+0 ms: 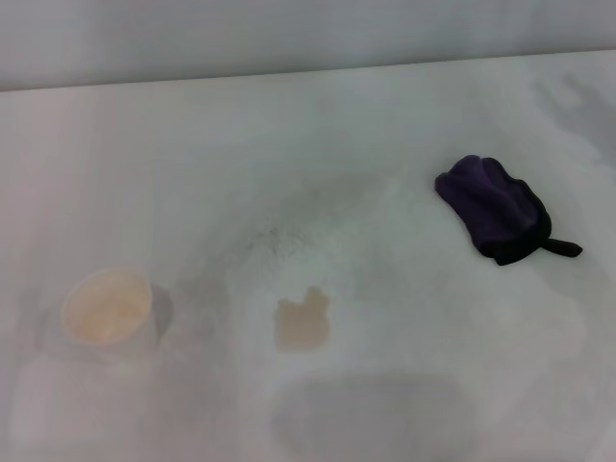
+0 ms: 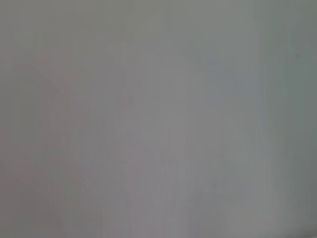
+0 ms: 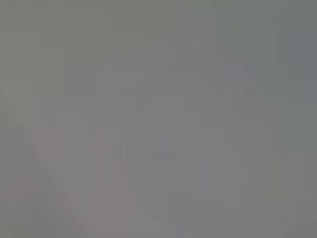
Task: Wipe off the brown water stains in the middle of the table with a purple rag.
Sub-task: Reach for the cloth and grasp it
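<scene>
Purple rag (image 1: 496, 209) lies untouched at 2 o'clock from brown stain (image 1: 302, 323) on worktop (image 1: 289, 154), paper cup (image 1: 108, 313) at 9; no pincer in view, so can't tell grip state.

Your backdrop: a plain pale wall (image 1: 289, 34) behind a white work surface.

From the head view you see the wall run as a flat grey-white band across the top, meeting the far edge of the surface in a line that climbs slightly toward your right. Light is soft and even. Both wrist views give you only featureless grey.
</scene>
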Controlling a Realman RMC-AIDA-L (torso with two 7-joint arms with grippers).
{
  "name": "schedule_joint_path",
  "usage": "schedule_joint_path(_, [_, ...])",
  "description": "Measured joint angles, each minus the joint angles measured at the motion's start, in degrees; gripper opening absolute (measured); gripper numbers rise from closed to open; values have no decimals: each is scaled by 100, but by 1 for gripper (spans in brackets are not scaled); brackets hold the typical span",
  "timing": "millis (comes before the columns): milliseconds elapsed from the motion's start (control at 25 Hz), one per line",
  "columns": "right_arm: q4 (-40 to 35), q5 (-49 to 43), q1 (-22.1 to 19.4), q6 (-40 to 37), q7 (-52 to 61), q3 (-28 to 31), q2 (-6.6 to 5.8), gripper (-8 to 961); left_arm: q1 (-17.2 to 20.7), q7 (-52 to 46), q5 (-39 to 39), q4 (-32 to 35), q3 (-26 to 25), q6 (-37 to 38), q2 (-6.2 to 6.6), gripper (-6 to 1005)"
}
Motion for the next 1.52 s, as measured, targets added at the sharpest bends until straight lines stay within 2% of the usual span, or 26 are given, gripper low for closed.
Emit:
schedule_joint_path(120, [-226,-784,125,447,1393,-25,-332,771,-57,0,-38,-30,0,0,2,891])
schedule_joint_path(200, [-459,-1637,324,725,2298,-38,-576,767,-186,-1,-187,-112,0,-1,8,890])
schedule_joint_path(320, [-1076,-3322,597,883,3508,-41,-741,761,-265,1,-212,-152,0,7,9,890])
schedule_joint_path(400, [-1580,-4544,785,999,4193,-42,-735,757,-357,21,-213,-177,0,10,11,890])
schedule_joint_path(520, [-2259,-6429,1156,1378,5094,-43,-603,750,-435,30,-213,-236,0,11,14,890])
schedule_joint_path(600, [-2606,-7592,1451,1666,5456,-41,-429,746,-502,39,-216,-288,0,-8,12,890])
schedule_joint_path(720, [-2891,-9230,1931,2083,5811,-43,-81,740,-580,42,-219,-335,0,-32,13,891])
schedule_joint_path(840, [-2922,-10385,2353,2523,5910,-47,261,734,-647,43,-222,-397,0,-30,13,891])
schedule_joint_path(920, [-2839,-10824,2568,2733,5958,-127,400,729,-670,43,-230,-400,1,-34,13,891])
schedule_joint_path(1120, [-2381,-10960,2749,2743,6266,-775,399,719,-723,48,-266,-403,0,-43,16,890])
schedule_joint_path(1520, [-1359,-10894,2947,2030,6096,-922,417,698,-733,52,-273,-404,13,-19,3,891])
